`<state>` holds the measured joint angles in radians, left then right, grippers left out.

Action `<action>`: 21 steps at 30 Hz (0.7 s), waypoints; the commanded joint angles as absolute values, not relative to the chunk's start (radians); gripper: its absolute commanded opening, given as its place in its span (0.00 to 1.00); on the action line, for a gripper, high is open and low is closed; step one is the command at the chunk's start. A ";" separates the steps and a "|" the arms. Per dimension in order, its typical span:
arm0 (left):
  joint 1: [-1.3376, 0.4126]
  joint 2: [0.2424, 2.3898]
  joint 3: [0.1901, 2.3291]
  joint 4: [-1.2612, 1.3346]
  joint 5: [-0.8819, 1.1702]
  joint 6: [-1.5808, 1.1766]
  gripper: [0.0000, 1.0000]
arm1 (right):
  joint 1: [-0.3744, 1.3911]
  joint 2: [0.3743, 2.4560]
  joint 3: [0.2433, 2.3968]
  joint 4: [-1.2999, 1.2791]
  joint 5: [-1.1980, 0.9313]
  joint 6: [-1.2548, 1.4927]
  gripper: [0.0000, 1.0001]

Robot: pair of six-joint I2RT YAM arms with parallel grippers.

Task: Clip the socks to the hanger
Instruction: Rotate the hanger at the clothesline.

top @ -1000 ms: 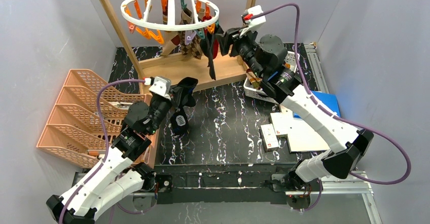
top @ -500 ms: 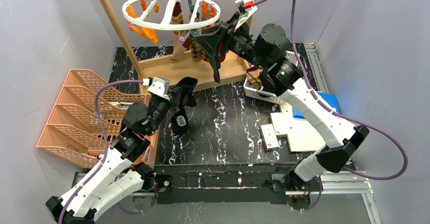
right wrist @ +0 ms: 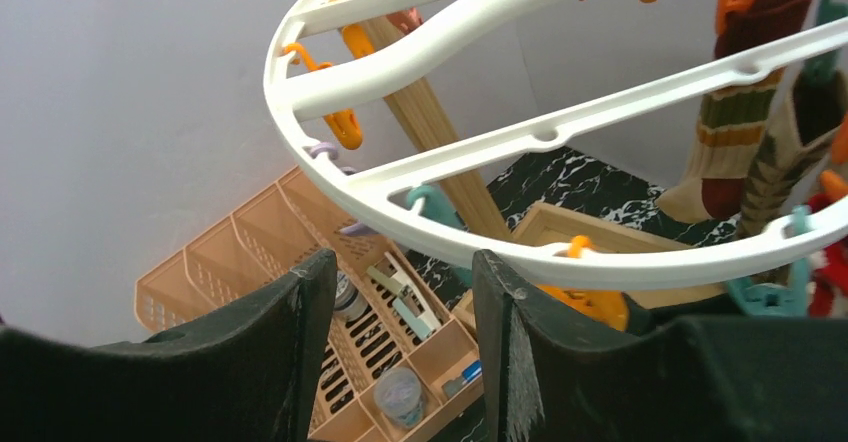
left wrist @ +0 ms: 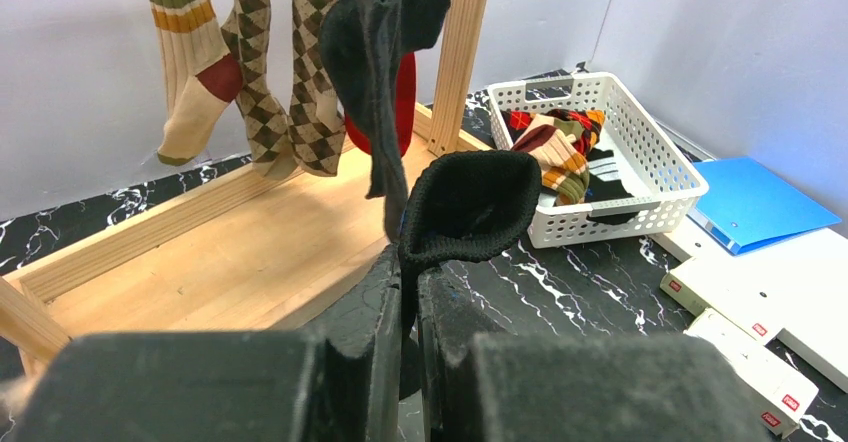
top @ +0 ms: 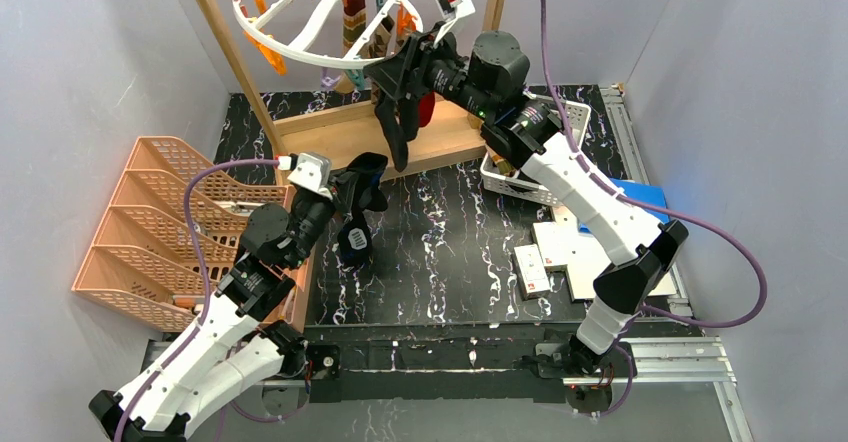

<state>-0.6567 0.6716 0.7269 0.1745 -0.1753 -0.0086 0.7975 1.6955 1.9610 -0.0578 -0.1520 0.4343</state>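
The hanger (top: pixel 268 42), a white ring with orange and teal clips, hangs tilted from the wooden frame (top: pixel 228 57). Argyle socks (left wrist: pixel 262 92), a striped sock (left wrist: pixel 185 52), two black socks (left wrist: pixel 372 72) and a red sock (left wrist: pixel 405 97) dangle from it. My right gripper (top: pixel 398 70) is open at the ring's near rim (right wrist: pixel 600 267). The rim passes just over its right finger (right wrist: pixel 520 352), with an orange clip (right wrist: pixel 595 307) behind, and nothing lies between the jaws. My left gripper (top: pixel 357 190) is shut on another black sock (left wrist: pixel 470 207), held above the table.
A white lattice basket (top: pixel 565 117) with more socks sits at the back right. A peach organiser tray (top: pixel 150 222) stands at the left. The frame's wooden base (top: pixel 330 137) lies under the hanger. A blue folder (top: pixel 640 202) and white boxes (top: pixel 590 257) lie at the right.
My right arm has swung left and up to the ring's rim, and the ring has tipped and shifted left. Its jaws have narrowed a little. The left arm and its sock have not moved.
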 commanded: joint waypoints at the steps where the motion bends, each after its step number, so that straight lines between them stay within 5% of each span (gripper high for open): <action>1: -0.660 0.649 0.740 0.185 -0.195 -0.005 0.00 | 0.773 1.654 1.954 0.035 -0.050 0.460 0.60; 9: -0.661 0.650 0.741 0.186 -0.197 -0.005 0.00 | 0.723 1.668 1.977 0.013 -0.037 0.477 0.61; 21: -0.660 0.647 0.734 0.167 -0.206 0.025 0.00 | 0.768 1.450 1.723 0.002 0.049 0.281 0.65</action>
<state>-0.6567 0.6617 0.7269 0.1562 -0.1879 0.0093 0.7307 1.5436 1.7805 -0.0280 -0.0139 0.3794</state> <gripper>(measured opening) 0.050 0.645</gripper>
